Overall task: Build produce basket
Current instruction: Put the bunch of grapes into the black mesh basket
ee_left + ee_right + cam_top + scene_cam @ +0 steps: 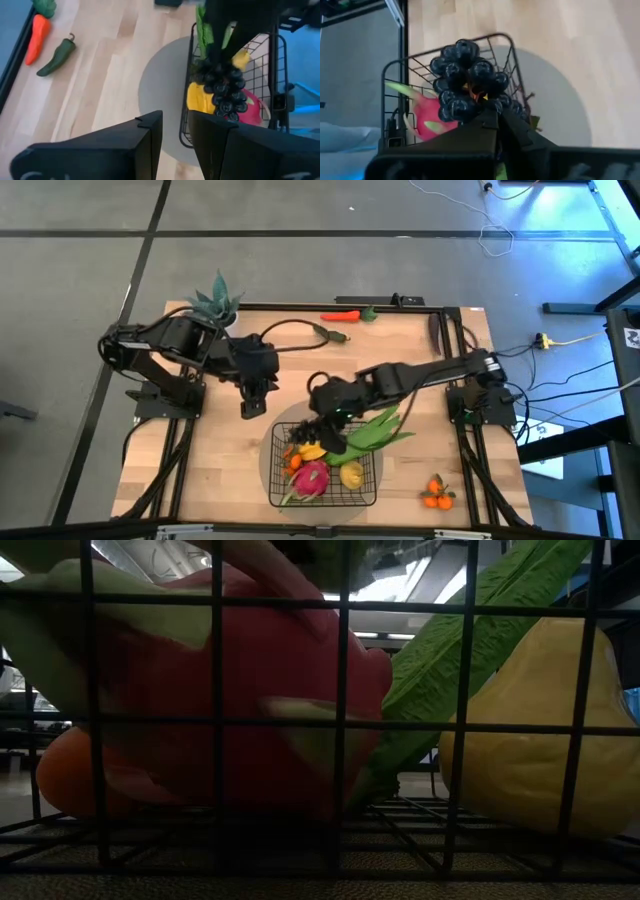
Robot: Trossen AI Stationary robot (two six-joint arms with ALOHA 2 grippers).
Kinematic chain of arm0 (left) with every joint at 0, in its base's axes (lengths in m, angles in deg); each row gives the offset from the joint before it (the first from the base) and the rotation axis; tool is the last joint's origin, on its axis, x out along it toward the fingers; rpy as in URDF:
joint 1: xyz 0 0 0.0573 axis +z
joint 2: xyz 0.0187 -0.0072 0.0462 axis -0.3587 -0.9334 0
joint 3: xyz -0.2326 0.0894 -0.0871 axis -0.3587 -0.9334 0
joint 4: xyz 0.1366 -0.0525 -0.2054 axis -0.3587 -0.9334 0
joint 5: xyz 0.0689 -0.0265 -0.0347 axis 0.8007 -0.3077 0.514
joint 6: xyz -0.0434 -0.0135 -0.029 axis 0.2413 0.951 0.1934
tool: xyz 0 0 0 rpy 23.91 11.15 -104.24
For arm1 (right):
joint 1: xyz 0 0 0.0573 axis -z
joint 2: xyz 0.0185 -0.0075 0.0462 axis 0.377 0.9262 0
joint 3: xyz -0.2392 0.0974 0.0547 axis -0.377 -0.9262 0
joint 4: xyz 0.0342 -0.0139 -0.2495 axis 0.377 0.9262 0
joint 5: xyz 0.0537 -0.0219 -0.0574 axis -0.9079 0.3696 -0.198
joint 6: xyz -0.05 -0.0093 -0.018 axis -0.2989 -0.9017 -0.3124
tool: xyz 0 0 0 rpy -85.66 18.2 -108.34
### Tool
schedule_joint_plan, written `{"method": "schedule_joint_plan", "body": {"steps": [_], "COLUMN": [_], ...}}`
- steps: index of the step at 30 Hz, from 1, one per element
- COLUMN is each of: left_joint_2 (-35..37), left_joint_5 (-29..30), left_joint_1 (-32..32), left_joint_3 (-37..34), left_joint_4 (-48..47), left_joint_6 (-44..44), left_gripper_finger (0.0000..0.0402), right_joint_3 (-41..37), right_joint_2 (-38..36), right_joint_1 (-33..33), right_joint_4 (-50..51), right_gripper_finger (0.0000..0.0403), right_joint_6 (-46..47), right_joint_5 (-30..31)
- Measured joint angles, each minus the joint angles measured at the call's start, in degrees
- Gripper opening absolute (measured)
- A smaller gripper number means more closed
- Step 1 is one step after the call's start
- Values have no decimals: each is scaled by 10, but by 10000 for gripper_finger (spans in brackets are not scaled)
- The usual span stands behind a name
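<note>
1. The right hand (492,117) is clamped on the grapes (465,75), a cluster of dark glossy spheres. It holds them above the basket (365,495) at lower centre of the high view, probably for release inside.
2. The basket is black open wire mesh with low sides. It already contains a pink dragon fruit (312,477), a smooth yellow pear (351,474) and long green stalks (380,428).
3. The left hand (255,402) waits left of the basket, slightly parted and empty.
4. Oranges (436,493), a carrot (342,315) and a green pepper (330,333) lie on the wood-grain table (220,470).
</note>
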Motion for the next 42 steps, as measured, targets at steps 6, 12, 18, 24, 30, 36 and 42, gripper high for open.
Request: {"method": "schedule_joint_plan", "body": {"steps": [6,12,18,24,30,36,42], "left_joint_2": [0,0,0,0,0,0,0], "left_joint_5": [0,1,1,1,5,5,4], "left_joint_1": [-25,-46,-59,-61,-61,-61,-61], "left_joint_3": [0,0,0,0,0,0,0], "left_joint_4": [0,0,1,1,1,1,1], "left_joint_6": [0,0,0,1,1,1,1], "left_gripper_finger": [84,84,84,84,84,84,84], "right_joint_3": [0,0,1,1,2,2,2], "right_joint_2": [50,94,125,146,151,151,149], "right_joint_1": [-2,-2,-2,-1,1,6,14], "right_joint_4": [-4,-7,-13,-15,-20,-35,-32], "right_gripper_finger": [0,0,0,0,5,52,92], "right_joint_6": [16,17,10,-4,-6,-18,-18], "right_joint_5": [-24,-30,-22,-16,-17,-71,-114]}}
